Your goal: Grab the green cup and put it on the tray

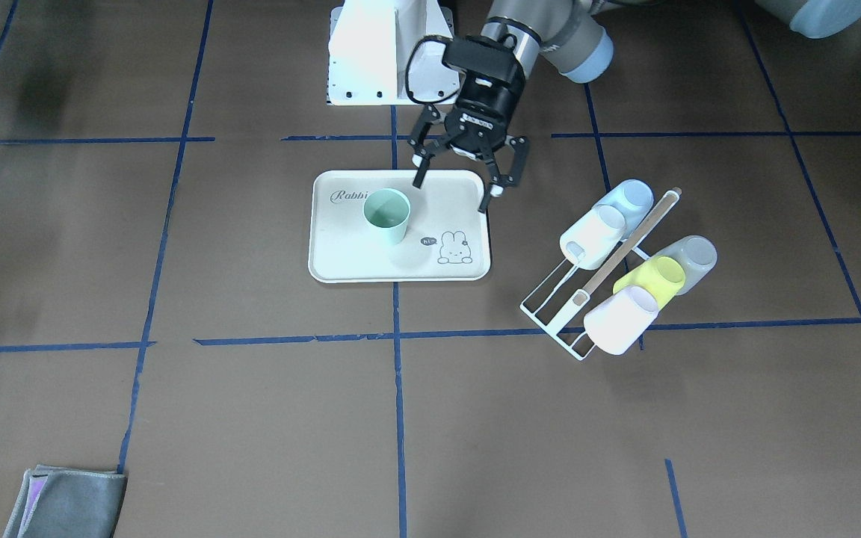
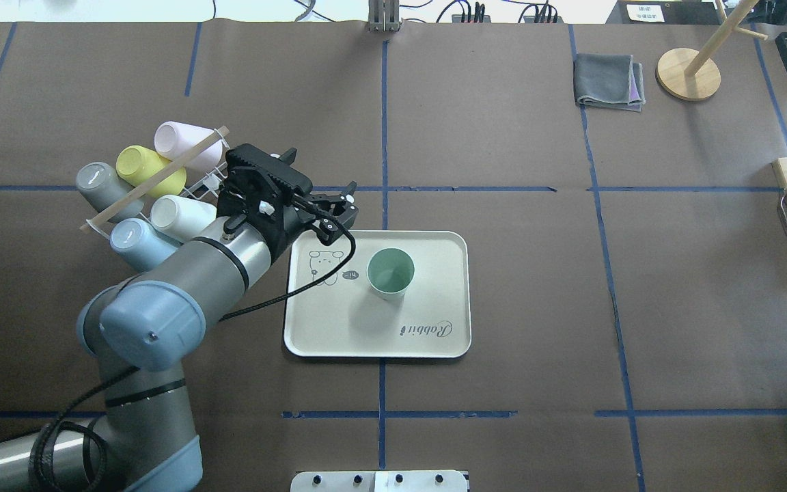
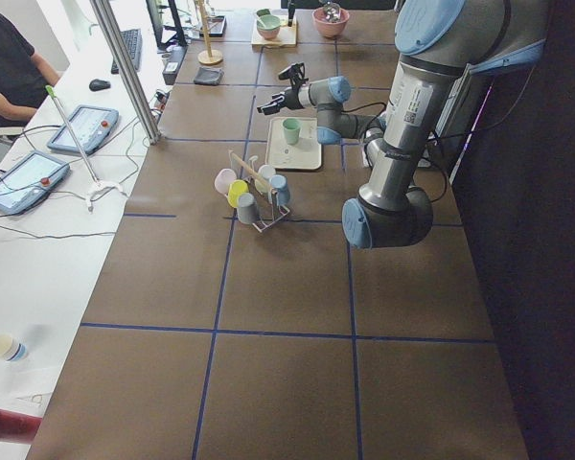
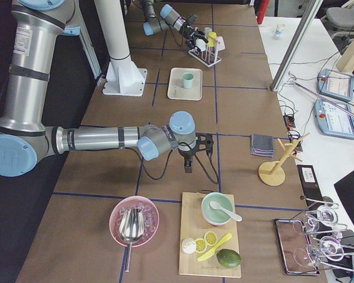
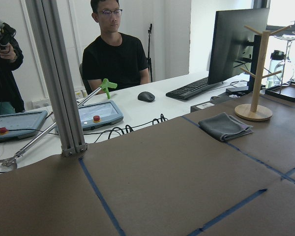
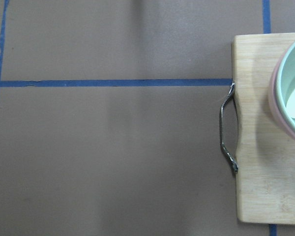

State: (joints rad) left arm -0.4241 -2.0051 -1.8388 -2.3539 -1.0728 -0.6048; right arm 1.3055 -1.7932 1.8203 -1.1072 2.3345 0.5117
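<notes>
The green cup stands upright on the cream tray, left of the bunny drawing. In the overhead view the cup sits near the middle of the tray. My left gripper is open and empty. It hangs above the tray's far edge, apart from the cup; in the overhead view it is over the tray's left far corner. My right gripper shows in the exterior right view, far from the tray, near a wooden board. It is open.
A white wire rack holding several cups lies beside the tray, close to my left arm. A folded grey cloth and a wooden stand lie at the far right. A cutting board with a bowl is under my right wrist.
</notes>
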